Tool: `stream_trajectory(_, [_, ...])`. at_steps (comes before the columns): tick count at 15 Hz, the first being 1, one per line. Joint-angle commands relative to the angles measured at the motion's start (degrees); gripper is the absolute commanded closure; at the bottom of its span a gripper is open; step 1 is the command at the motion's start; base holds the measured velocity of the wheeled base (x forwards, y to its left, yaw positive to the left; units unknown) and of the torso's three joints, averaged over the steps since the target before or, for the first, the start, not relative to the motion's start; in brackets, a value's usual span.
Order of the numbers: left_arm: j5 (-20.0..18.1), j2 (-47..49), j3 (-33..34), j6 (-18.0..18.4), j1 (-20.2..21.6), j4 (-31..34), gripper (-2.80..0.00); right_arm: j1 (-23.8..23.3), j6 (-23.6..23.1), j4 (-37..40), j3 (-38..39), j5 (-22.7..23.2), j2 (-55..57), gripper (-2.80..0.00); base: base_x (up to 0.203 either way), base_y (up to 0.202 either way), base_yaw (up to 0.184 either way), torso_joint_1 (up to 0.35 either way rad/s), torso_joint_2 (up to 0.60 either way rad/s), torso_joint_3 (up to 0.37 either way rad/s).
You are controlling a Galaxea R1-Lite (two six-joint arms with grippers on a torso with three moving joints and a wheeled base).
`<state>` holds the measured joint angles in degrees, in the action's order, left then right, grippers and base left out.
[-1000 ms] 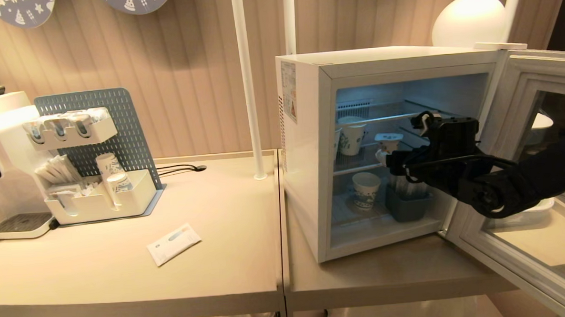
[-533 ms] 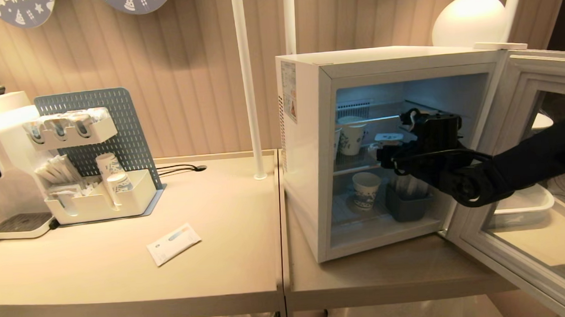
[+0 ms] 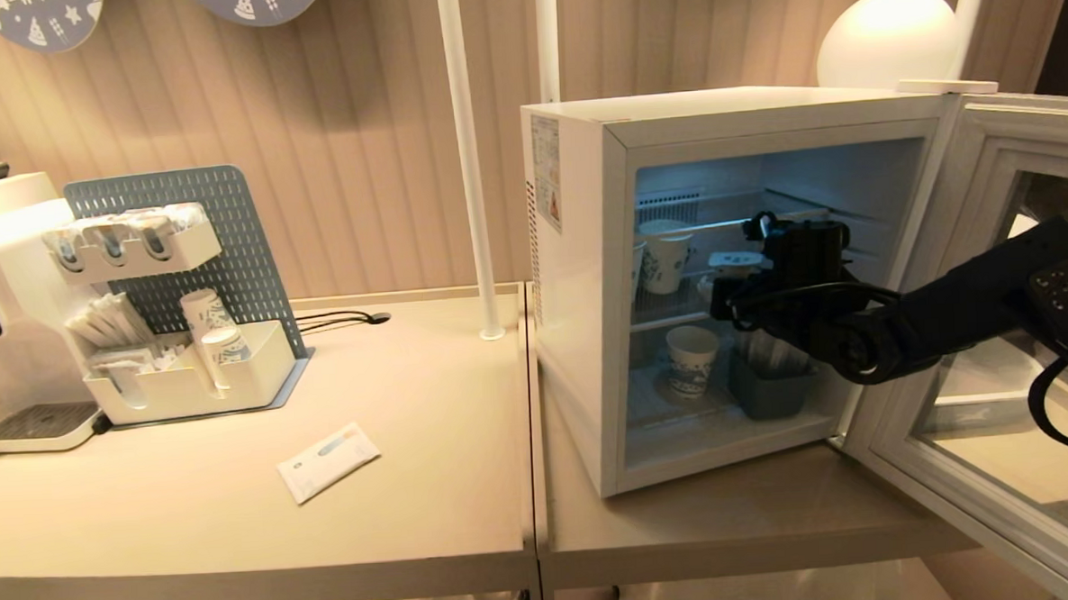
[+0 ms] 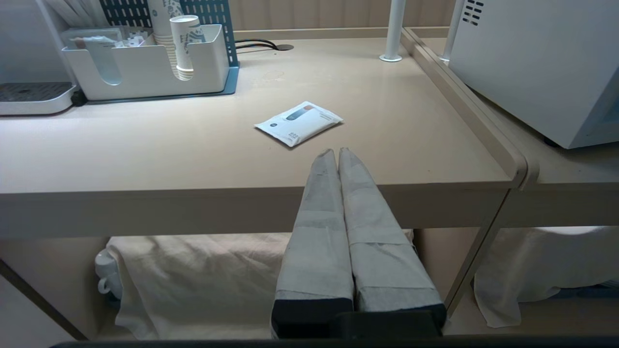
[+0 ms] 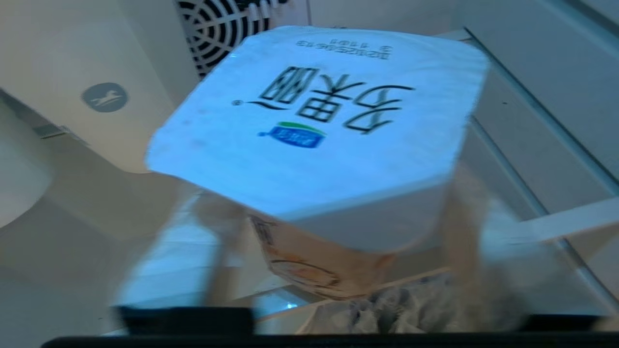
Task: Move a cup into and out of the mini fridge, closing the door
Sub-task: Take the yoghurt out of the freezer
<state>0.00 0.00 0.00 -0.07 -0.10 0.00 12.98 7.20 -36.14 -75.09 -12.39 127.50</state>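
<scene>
Beige ribbed wall behind two tabletops (image 3: 236, 493) butted edge to edge. Landmark: the mini fridge (image 3: 587, 271), standing on the right-hand tabletop. Far left of the fridge, a white organiser tray (image 3: 186, 387) with paper cups against a blue pegboard. Between tray and fridge, a flat white packet (image 3: 328, 460) lying on the tabletop. Left tool (image 4: 337, 157) parked below the tabletop edge, short of the packet, fingers pressed together, holding nothing. Fridge door (image 3: 1022, 333) swung wide to the right. Right tool (image 3: 723, 296) reaching inside the fridge at middle-shelf level. The cup (image 5: 319, 140) sits between its fingers, foil lid up; contact blurred, grip not confirmed. Paper cup (image 3: 690, 358) on the fridge's lower shelf.
</scene>
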Motion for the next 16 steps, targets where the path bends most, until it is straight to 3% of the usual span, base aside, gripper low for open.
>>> stream_trajectory(1, [0.00,0.09,0.00,-0.01,0.01,0.00,0.00,-0.10,0.12,-0.10,0.66,0.00,-1.10,0.00,0.000,0.000,0.000,0.000,0.00,0.000])
stream_trajectory(7, [0.00,0.09,0.00,-0.01,0.01,0.00,0.00,-0.21,0.34,-0.19,7.55,0.46,-9.01,0.00,0.000,0.000,0.000,0.000,0.00,0.000])
stream_trajectory(13, [0.00,0.09,0.00,-0.01,0.01,0.00,0.00,2.58,0.31,4.18,21.97,-0.04,-35.22,0.00,0.000,0.000,0.000,0.000,0.00,0.000])
stream_trajectory(16, [0.00,0.09,0.00,-0.01,0.01,0.00,0.00,6.13,0.29,11.26,27.97,-5.16,-52.94,0.00,0.000,0.000,0.000,0.000,0.00,0.000])
